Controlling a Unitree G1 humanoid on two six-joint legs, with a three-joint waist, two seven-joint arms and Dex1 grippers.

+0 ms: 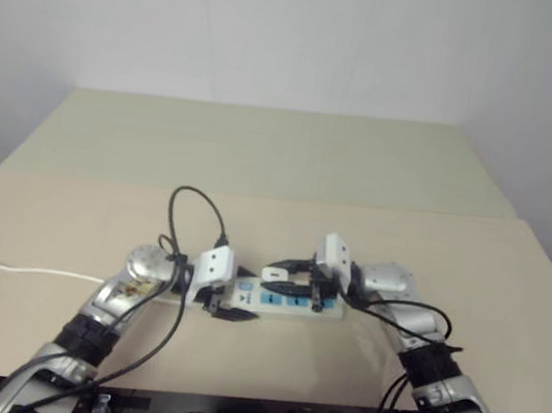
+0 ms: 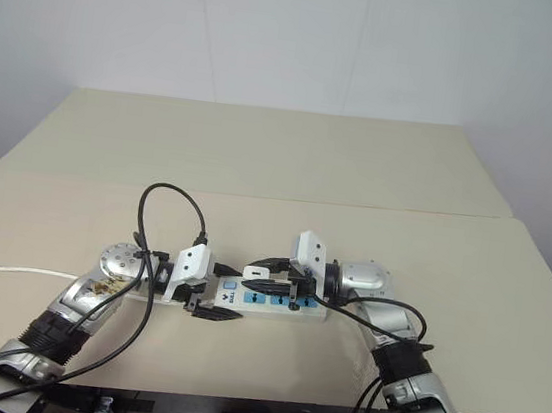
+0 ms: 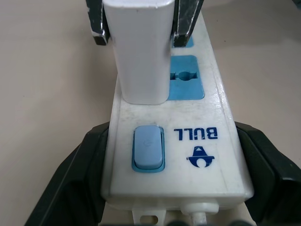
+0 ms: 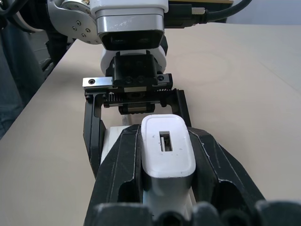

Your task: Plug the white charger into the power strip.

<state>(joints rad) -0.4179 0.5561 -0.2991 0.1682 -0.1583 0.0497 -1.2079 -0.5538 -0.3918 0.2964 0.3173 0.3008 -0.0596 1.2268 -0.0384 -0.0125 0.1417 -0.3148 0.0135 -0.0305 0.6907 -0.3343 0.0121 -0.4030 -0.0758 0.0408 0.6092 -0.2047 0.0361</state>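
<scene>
We clamp the power strip [image 3: 174, 141] at its switch end in our left gripper [image 3: 171, 174]. Our right gripper [image 4: 168, 174] pinches the white charger [image 4: 167, 157], which stands over the socket nearest that end. It looks seated or nearly so; a final press and release may remain.

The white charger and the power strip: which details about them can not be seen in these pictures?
- Prongs of the white charger: hidden in the left wrist view by its own body, so how deep it sits in the power strip cannot be told.
- Socket under the charger: covered by it.
- Far end of the strip: cut off by the edge there, and partly hidden behind the right gripper in the eye views.
- Strip's cord: runs off the picture's edge.
</scene>
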